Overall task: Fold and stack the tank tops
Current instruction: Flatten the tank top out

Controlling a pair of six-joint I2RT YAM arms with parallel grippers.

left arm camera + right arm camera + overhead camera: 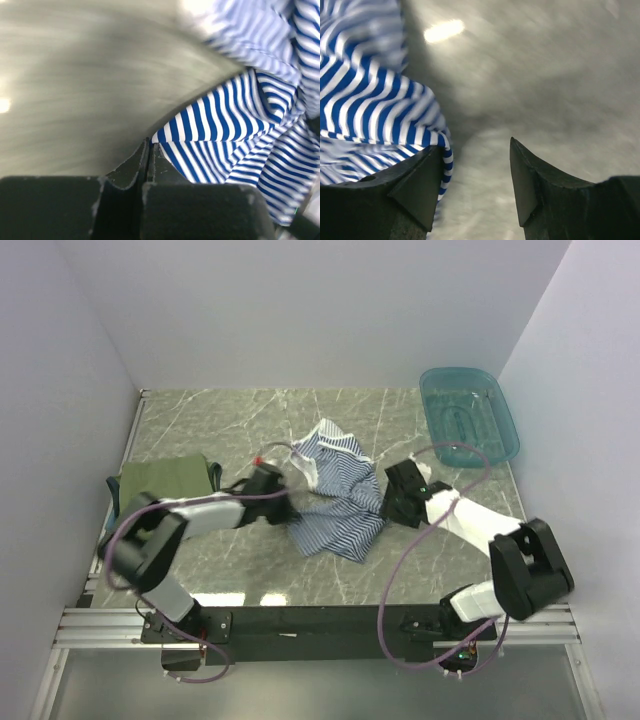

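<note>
Left end effector together at edge of blurred striped tank top, pinch unclear; right end effector apart, cloth beside one finger; olive tank top partly arm-hidden.

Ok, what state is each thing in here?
Striped tank top: crumpled, unfolded, mid-table.
Olive-green tank top: looks folded, lying at the left.
Basket: upright, nothing visible inside.
Left claw: shut at the striped top's edge.
Right claw: open, beside the striped top.
</note>
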